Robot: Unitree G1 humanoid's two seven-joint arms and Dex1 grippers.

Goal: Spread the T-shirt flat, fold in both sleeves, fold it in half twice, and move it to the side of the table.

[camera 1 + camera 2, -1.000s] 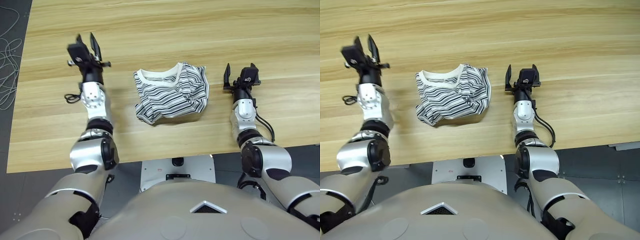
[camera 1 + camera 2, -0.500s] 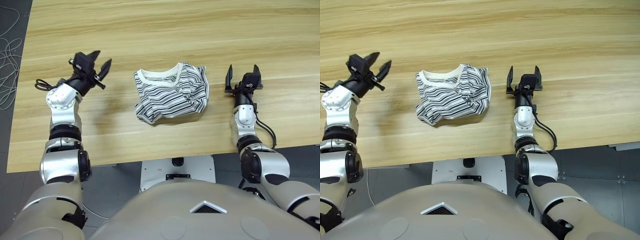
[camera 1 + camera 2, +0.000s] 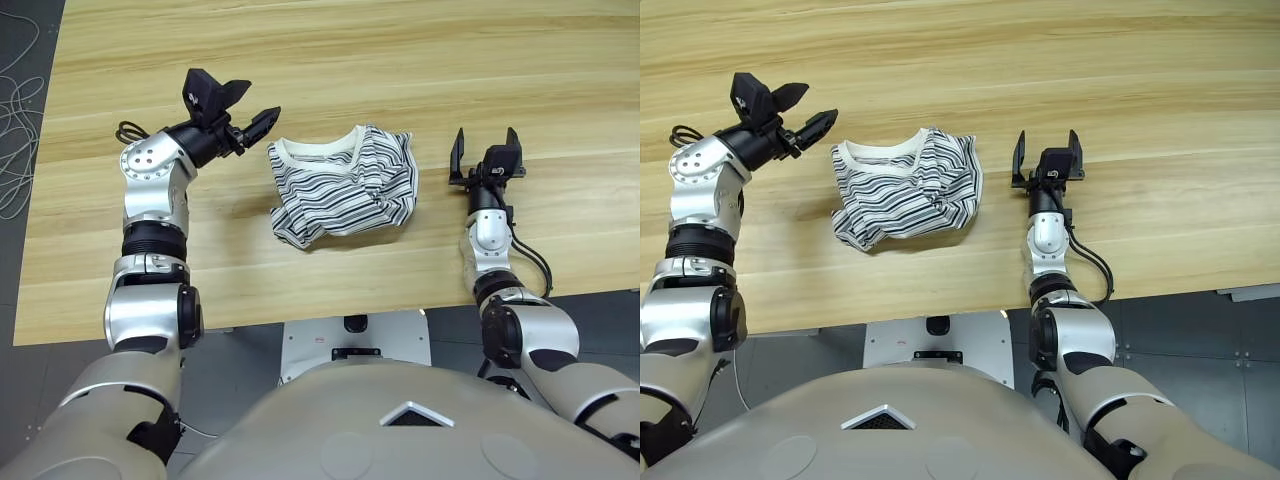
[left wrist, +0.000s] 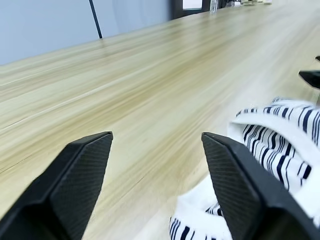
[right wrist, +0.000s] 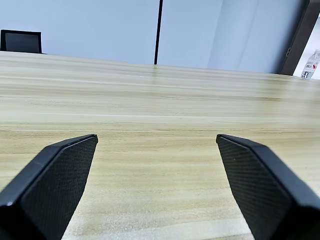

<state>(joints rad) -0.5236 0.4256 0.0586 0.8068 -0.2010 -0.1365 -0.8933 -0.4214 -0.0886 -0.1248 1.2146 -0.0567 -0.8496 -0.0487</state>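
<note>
T-shirt (image 3: 343, 185), black-and-white striped, lies crumpled on the table (image 3: 400, 60).

Long light wood-grain tabletop (image 3: 420, 60); dark grey floor (image 3: 28, 40) with loose cables (image 3: 20, 105); pale blue-grey wall panels (image 5: 75, 25); black chair (image 5: 20, 41) behind.

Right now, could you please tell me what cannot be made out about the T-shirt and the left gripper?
- T-shirt: sleeves and hem, eye views, buried in its own folds.
- T-shirt, left wrist view: mostly cut off by the edge.
- Whether the left gripper touches the collar: eye views, seen from above.
</note>
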